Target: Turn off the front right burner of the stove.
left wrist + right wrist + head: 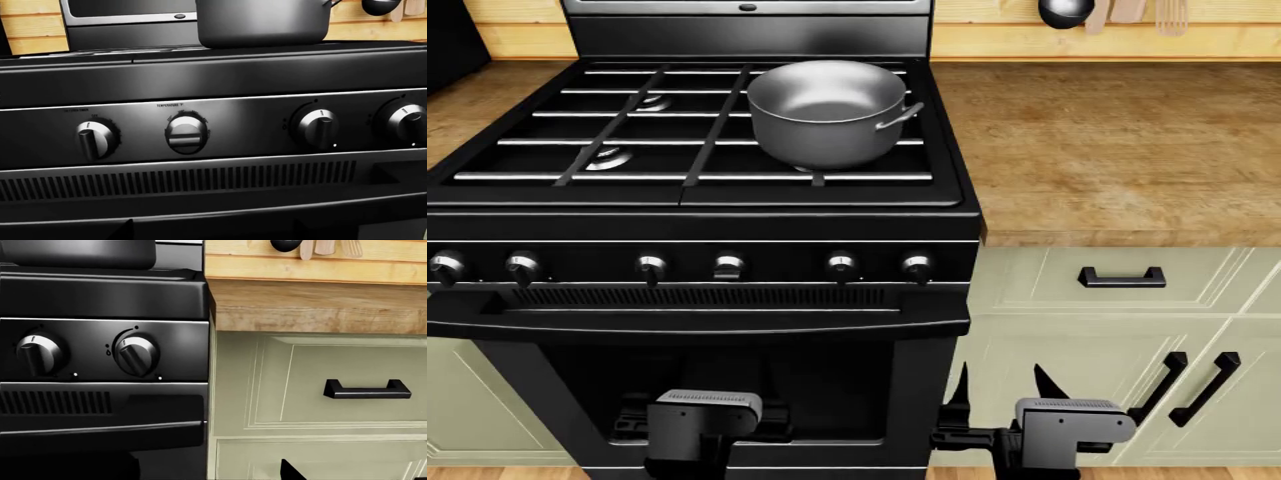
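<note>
The black stove [694, 190] fills the left of the head view. A steel pot [827, 110] stands on its right grates, and the front right burner is hidden under it. Six chrome-faced knobs run along the front panel; the rightmost knob [917, 266] also shows in the right wrist view [137, 354]. My left gripper [213, 222] is open and empty, low in front of the oven door. My right gripper [1004, 385] is open and empty, low in front of the pale green cabinet, to the right of the oven; it also shows in the right wrist view [353, 472].
Two left burners [607, 157] show uncovered. A wooden counter [1094, 140] lies right of the stove, above a green drawer with a black handle [1121, 277]. The oven door's bar handle [694, 322] juts out below the knobs. Utensils hang on the back wall [1121, 12].
</note>
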You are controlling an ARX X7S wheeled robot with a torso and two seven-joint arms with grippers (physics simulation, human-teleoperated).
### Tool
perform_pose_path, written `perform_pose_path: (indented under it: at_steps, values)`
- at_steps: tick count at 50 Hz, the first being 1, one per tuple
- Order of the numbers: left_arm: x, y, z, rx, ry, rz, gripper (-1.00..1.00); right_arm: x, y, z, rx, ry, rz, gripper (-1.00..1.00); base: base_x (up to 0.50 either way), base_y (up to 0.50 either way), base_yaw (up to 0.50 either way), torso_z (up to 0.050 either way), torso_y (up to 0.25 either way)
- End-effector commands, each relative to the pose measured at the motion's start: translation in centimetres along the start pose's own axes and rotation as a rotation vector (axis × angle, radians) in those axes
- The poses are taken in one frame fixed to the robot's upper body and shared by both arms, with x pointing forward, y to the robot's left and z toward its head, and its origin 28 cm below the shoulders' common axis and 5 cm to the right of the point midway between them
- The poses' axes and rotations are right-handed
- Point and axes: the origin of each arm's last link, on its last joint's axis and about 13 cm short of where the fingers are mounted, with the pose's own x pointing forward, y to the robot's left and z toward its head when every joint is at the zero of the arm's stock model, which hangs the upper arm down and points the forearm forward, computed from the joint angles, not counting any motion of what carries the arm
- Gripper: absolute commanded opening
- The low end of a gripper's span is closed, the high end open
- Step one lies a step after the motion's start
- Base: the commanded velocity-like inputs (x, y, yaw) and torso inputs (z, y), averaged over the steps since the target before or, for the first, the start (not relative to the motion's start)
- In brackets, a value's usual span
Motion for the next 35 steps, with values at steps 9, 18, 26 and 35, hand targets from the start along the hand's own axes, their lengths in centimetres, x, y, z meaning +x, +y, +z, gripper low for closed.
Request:
perform_pose_path:
  at_steps: [9,18,26,35]
  values:
    - [0.3,0.1,-0.6,-0.005,0.004,-0.007,1.0,0.0,0.0,-0.1,-0.025,0.006,-0.006,1.0,0.0,0.07,0.0,0.0,0.0]
    - [0.1,0.0,-0.2,-0.006,0.005,-0.01,1.0,0.1,0.0,-0.2,-0.024,0.008,-0.009,1.0,0.0,0.27,0.0,0.0,0.0]
    - [-0.1,0.0,0.5,-0.008,0.006,-0.009,1.0,0.1,0.0,-0.3,-0.022,0.012,-0.013,1.0,0.0,0.37,0.0,0.0,0.0]
    - [0.5,0.1,-1.2,-0.01,0.008,-0.01,1.0,0.3,-0.1,-0.3,-0.016,0.013,-0.02,1.0,0.0,0.35,0.0,0.0,0.0]
